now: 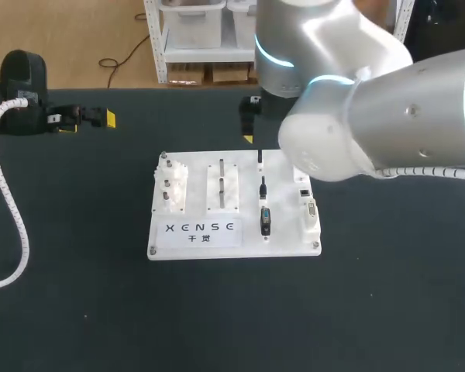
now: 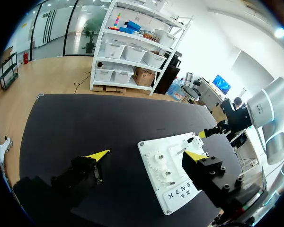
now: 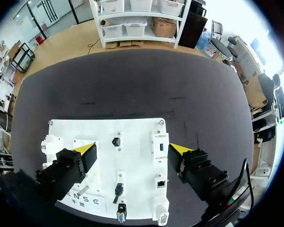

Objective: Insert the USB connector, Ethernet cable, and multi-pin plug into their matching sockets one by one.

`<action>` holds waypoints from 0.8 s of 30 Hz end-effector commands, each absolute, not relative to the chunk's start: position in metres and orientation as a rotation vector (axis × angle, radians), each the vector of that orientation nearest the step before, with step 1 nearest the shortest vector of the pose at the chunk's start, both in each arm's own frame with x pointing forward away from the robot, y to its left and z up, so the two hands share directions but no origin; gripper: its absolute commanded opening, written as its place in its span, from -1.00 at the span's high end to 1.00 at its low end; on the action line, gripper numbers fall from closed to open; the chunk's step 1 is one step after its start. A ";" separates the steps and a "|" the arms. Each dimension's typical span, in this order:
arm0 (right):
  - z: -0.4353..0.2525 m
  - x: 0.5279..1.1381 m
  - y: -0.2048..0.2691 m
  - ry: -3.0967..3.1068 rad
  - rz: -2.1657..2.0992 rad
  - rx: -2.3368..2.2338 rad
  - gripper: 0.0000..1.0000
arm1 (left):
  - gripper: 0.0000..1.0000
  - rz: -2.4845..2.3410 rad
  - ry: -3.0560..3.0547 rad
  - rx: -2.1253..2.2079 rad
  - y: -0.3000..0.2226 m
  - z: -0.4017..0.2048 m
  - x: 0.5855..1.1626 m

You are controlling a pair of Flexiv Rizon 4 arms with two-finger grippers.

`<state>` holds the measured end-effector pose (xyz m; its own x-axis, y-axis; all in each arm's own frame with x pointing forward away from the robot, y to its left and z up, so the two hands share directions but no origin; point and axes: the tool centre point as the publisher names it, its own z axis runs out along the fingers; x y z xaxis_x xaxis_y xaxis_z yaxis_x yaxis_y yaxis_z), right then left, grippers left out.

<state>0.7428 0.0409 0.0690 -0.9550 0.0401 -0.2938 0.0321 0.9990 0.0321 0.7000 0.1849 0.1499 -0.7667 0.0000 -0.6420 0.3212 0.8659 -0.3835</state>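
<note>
Jaws of the left gripper (image 1: 87, 122) stand open, holding nothing; jaws of the right gripper (image 3: 132, 148) likewise.

Head view: the left gripper sits at the far left of the table (image 1: 77, 310), well apart from the white board (image 1: 287, 221). The right arm (image 1: 387, 108) overhangs the board's far right corner. Three plugs (image 1: 263, 187) lie in a row beside the socket strip (image 1: 307, 203).

Left wrist view: the board lies to the right, partly behind the right-hand finger.

Right wrist view: the right gripper hangs above the board, with plugs and socket strip under its span.
</note>
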 end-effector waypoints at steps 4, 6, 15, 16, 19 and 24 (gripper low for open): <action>0.067 0.740 0.038 2.874 0.026 0.100 -1.00 | -1.00 -0.637 2.374 0.231 0.185 0.150 0.700; 0.064 0.741 0.039 2.900 -0.010 0.146 -1.00 | -1.00 -0.637 2.374 0.231 0.185 0.150 0.700; 0.051 0.753 0.057 2.980 0.012 0.132 -1.00 | -1.00 -0.637 2.374 0.231 0.185 0.150 0.700; 0.049 0.753 0.058 2.995 0.018 0.125 -1.00 | -1.00 -0.637 2.374 0.231 0.185 0.150 0.700; 0.044 0.752 0.062 3.023 0.026 0.100 -1.00 | -1.00 -0.637 2.374 0.231 0.185 0.150 0.700; 0.036 0.748 0.064 3.043 0.036 0.081 -1.00 | -1.00 -0.637 2.374 0.231 0.185 0.150 0.700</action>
